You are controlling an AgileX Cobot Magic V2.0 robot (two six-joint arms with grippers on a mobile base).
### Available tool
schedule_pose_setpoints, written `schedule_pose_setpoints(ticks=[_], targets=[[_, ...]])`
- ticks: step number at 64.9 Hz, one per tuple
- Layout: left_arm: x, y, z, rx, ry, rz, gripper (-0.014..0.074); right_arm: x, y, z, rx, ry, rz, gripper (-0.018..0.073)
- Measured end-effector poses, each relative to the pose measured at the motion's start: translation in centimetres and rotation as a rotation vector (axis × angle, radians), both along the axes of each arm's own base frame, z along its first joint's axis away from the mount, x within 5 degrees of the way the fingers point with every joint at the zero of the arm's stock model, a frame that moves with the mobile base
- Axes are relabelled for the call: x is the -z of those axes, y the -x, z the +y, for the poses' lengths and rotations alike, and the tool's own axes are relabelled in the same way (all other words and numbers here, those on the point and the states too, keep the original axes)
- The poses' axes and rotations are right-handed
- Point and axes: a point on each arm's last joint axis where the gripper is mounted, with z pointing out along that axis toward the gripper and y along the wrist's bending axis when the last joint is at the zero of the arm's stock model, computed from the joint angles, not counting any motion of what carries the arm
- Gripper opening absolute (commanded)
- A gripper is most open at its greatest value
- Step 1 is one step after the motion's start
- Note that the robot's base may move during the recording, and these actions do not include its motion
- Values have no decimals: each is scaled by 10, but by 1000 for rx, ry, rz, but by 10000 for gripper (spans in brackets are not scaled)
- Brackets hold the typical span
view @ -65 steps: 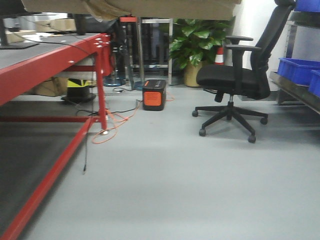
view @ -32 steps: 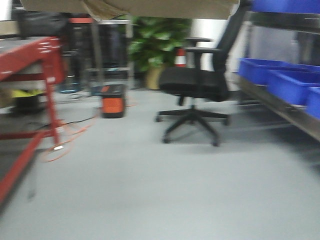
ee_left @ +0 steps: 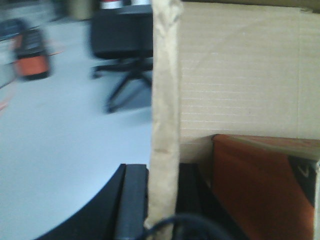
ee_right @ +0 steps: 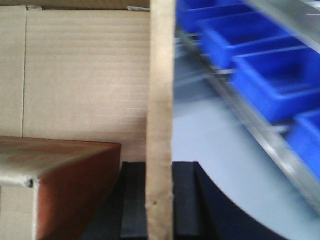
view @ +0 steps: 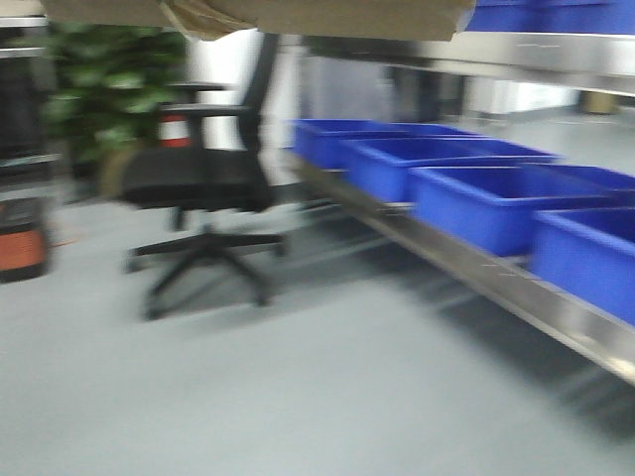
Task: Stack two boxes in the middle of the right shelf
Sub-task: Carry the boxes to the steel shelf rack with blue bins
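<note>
I hold a large brown cardboard box between both arms; its underside fills the top of the front view. My left gripper is shut on the box's left wall, one dark finger on either side. My right gripper is shut on the right wall the same way. A reddish-brown smaller box lies inside the big one and also shows in the right wrist view. The steel shelf runs along the right, with a higher level above it.
Several blue plastic bins stand in a row on the low shelf level, also in the right wrist view. A black office chair stands at the left on the grey floor, an orange device and a plant behind it.
The view has swung right: the red table has left the frame, the chair has slid to the left, and the shelf with blue bins now fills the right. Both grips are unchanged.
</note>
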Motion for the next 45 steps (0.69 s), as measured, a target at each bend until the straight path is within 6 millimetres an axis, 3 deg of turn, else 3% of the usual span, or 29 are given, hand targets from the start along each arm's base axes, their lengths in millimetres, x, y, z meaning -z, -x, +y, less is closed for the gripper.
schedule_pose_setpoints(ticks=[45], targets=[[-1, 0, 1, -4, -10, -12, -111, 0, -1, 1, -2, -1, -5, -162]])
